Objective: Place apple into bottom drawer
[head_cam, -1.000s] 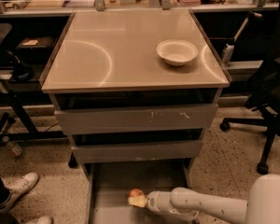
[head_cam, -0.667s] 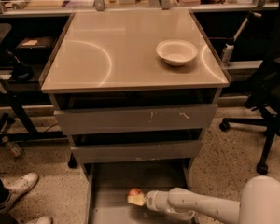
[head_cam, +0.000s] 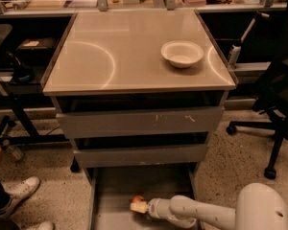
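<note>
- One gripper (head_cam: 141, 206) on record, at the end of a white arm (head_cam: 197, 212) reaching in from the right, low inside the pulled-out bottom drawer (head_cam: 110, 195)
- Clamped on the apple (head_cam: 138, 201), jaws closed against it
- Apple at the very tip of the gripper, red, over the near part of the drawer's flat grey floor; contact with that floor not determinable
- Bare drawer floor to the left of the gripper and beyond it, thin side rails on either hand
- Middle drawer (head_cam: 139, 155) directly above and beyond the gripper, grey front; top drawer (head_cam: 139, 122) above that again, front scuffed with pale marks
- Tabletop (head_cam: 110, 56) well above the gripper, with a shallow white bowl (head_cam: 182, 54) upright on its right half, far from the apple
- Black office chair (head_cam: 278, 104) to the right of the gripper, well apart, on the speckled floor (head_cam: 53, 200)
- White shoe (head_cam: 24, 190) to the left of the gripper, well apart, on the same floor beside the cabinet
</note>
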You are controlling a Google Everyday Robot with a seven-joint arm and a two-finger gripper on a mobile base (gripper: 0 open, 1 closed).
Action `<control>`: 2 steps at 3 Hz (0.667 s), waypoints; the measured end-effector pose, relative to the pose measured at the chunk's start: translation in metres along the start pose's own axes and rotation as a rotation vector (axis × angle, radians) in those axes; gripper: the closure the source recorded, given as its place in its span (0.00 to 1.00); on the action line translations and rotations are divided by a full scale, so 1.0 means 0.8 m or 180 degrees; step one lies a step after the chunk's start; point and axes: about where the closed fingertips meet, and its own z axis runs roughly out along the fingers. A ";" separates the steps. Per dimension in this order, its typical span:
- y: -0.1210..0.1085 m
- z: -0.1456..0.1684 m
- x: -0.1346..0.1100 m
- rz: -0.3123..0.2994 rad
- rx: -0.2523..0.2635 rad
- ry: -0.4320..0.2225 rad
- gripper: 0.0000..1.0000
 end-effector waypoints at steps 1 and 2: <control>-0.008 0.018 0.016 0.0061 -0.0002 0.0043 1.00; -0.012 0.024 0.019 0.0104 -0.0025 0.0050 1.00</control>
